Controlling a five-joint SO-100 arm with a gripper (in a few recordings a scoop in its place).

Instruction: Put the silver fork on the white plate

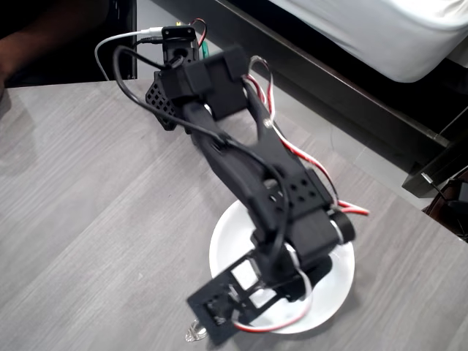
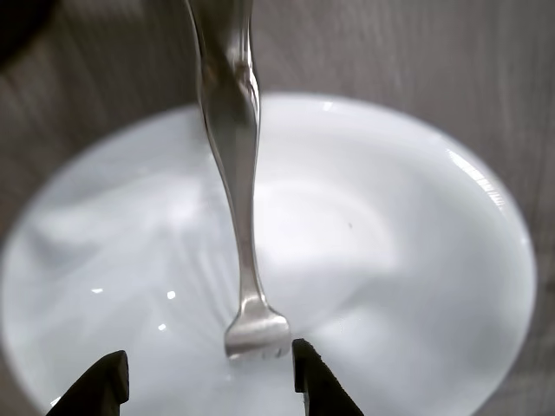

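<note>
Although the arm hides much of the plate point(image 1: 219, 245) from overhead, the wrist view makes the situation plain: the fork point(image 2: 232, 130) lies along the plate, its tines near the plate's middle and just ahead of the gripper point(image 2: 208, 377), its handle running away across the far rim and out over the table point(image 2: 416, 43). The two black fingertips point(image 2: 314, 381) stand apart, one on either side of the tines, and nothing sits between them; they look spread and not clamping the fork. From overhead a glint of metal point(image 1: 194, 335) shows just off the plate's lower-left rim, below the gripper point(image 1: 219, 311) (probably the handle end, though it is too small to be sure). The wide stance of the fingers suits a release, letting the fork settle under its own weight. Judged against the task, the fork seems set down, yet with the handle overhanging the rim it may tip or slide if nudged. A straight lift away from the plate seems the safe next move.
</note>
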